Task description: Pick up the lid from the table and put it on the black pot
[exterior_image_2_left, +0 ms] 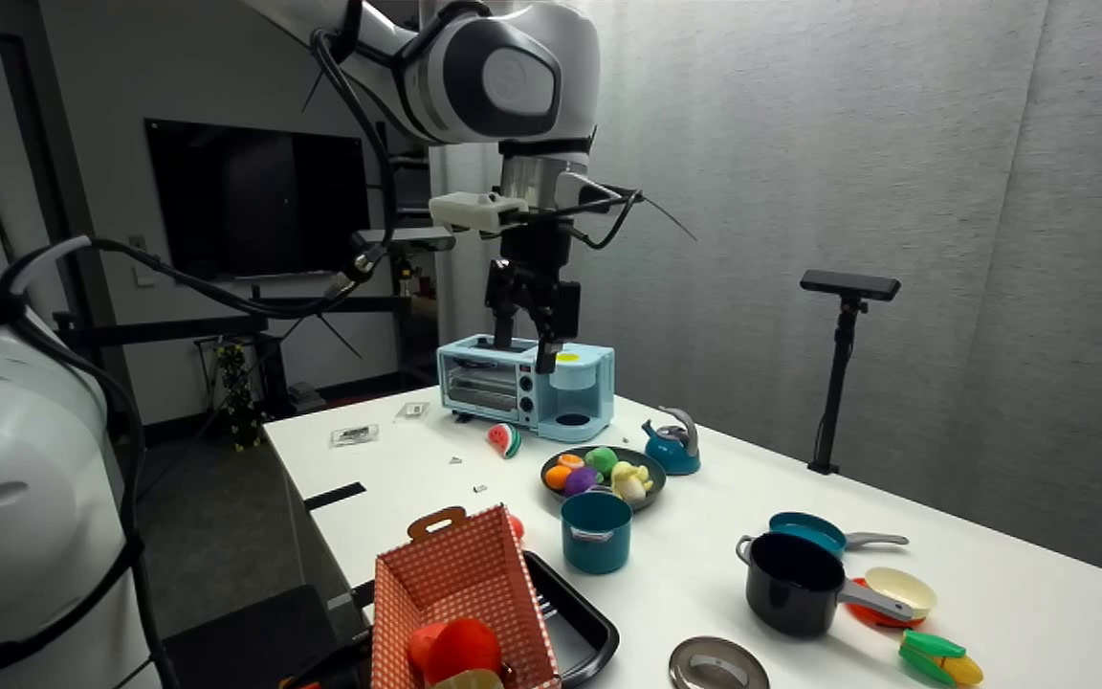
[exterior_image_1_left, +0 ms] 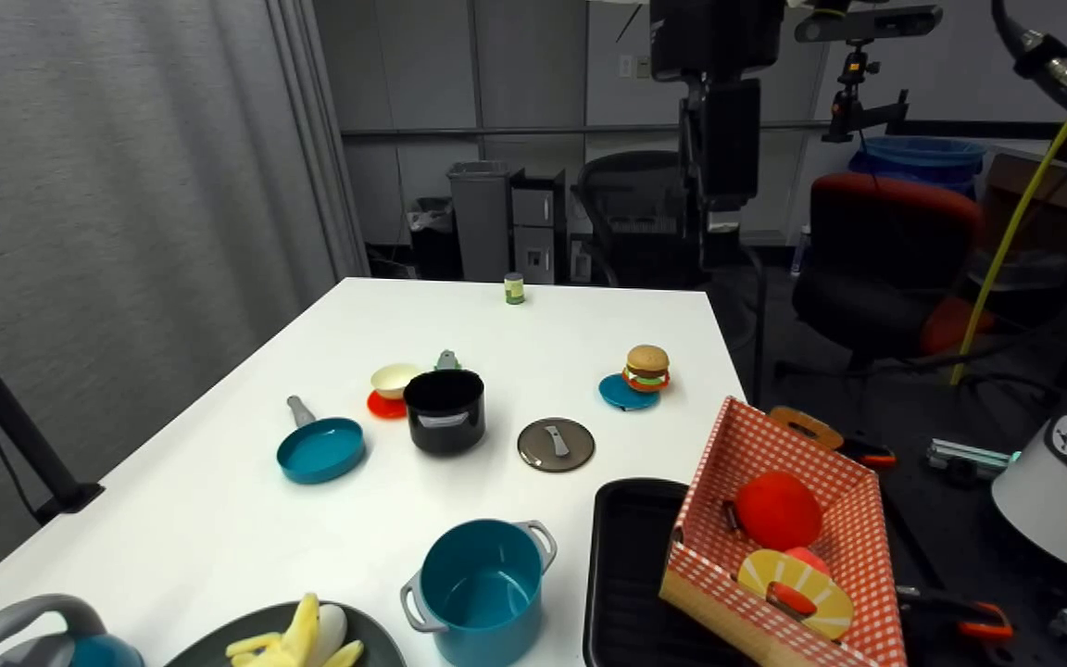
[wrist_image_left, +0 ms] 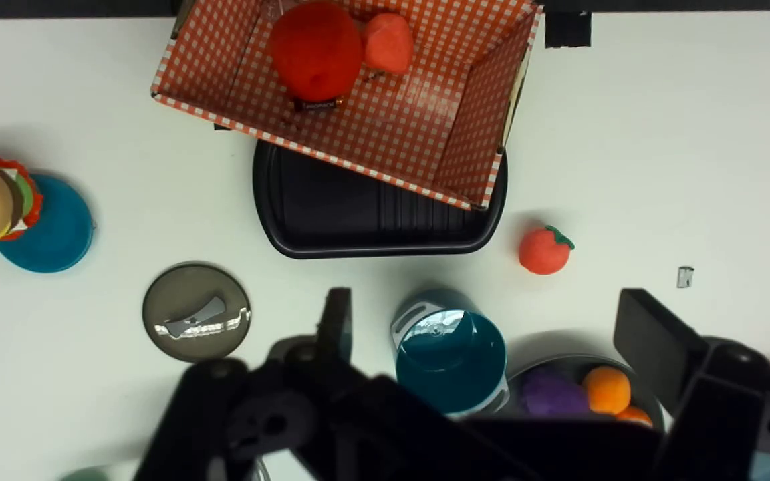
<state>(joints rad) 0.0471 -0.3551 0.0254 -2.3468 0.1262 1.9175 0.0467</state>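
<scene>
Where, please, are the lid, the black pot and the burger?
Lid (wrist_image_left: pixel 196 316): wrist view, on its grey handle.
Black pot (exterior_image_2_left: pixel 788 597): in an exterior view, on its outer wall.
Burger (exterior_image_1_left: pixel 647 358): in an exterior view, on its top bun.

The pincer (wrist_image_left: pixel 488 324), apparently blurred, partly hides a dark dish (wrist_image_left: pixel 573 362).

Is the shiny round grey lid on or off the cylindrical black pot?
Off. The lid lies flat on the white table, apart from the black pot, whose uncovered top shows in both exterior views.
</scene>
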